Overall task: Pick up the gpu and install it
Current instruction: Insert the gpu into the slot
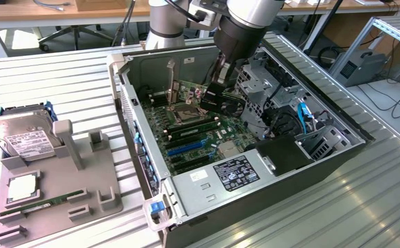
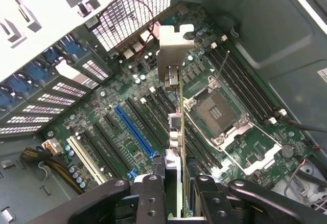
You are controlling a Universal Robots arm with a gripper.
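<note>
While arm (image 1: pixel 238 31) reaches down into open case (image 1: pixel 290 199), fingers (image 2: pixel 152 198) pinching gpu (image 2: pixel 176 127) edge-on above motherboard (image 2: pixel 97 111).

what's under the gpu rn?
The motherboard: black expansion slots, with the blue slot to one side and the empty CPU socket to the other. The strip directly beneath the gpu is hidden.

Gripper (image 2: pixel 177 185) clamped, arm (image 1: pixel 241 31) steeply downward
</note>
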